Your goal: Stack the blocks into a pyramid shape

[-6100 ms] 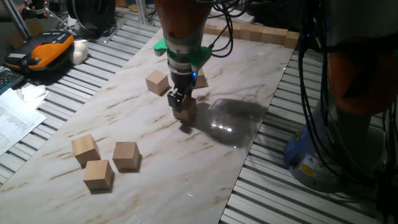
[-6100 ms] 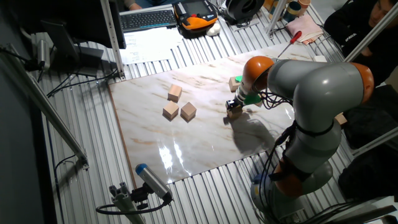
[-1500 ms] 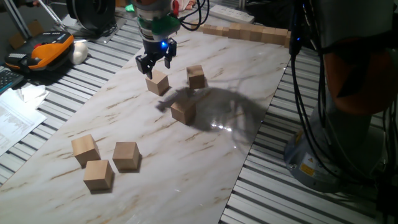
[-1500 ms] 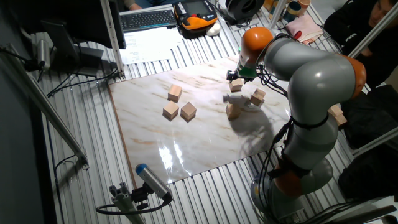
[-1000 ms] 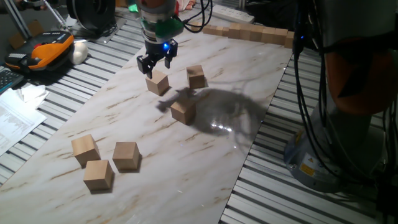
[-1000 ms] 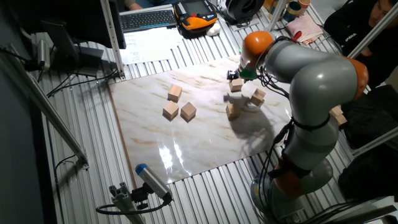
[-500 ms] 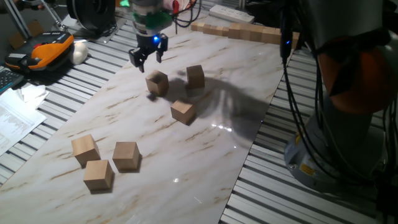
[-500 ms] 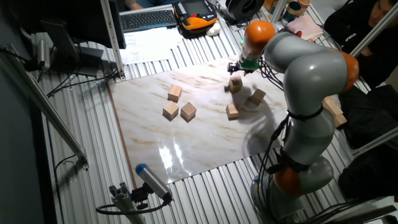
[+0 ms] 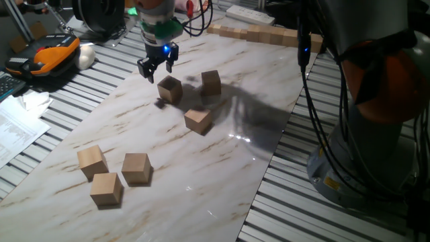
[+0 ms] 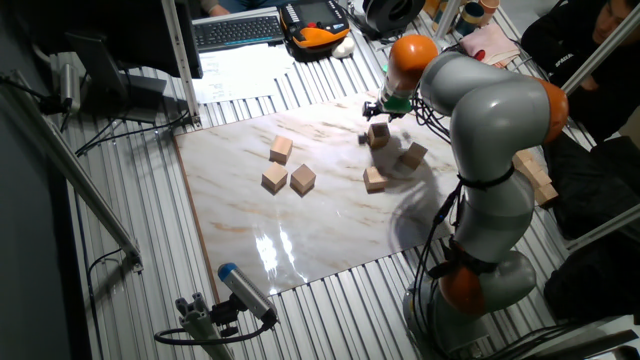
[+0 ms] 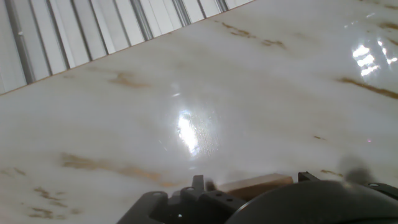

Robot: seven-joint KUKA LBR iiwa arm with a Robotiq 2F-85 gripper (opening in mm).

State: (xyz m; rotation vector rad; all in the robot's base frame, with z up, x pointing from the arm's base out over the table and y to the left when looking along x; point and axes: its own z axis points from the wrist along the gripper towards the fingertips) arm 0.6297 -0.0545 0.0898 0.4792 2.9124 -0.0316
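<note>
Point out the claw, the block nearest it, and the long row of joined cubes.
claw point(image 9: 154, 66): one fixed view, between its fingertips.
nearest block point(image 9: 170, 89): one fixed view, its front face.
row of joined cubes point(image 9: 265, 35): one fixed view, mid-row.

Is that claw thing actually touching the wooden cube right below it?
Apart. In one fixed view the gripper hangs open above and to the side of the block, with bare marble board showing under its fingertips.

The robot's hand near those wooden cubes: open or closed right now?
Open: the hand has both fingers spread apart with nothing between them, above the nearest tan wooden cube.
</note>
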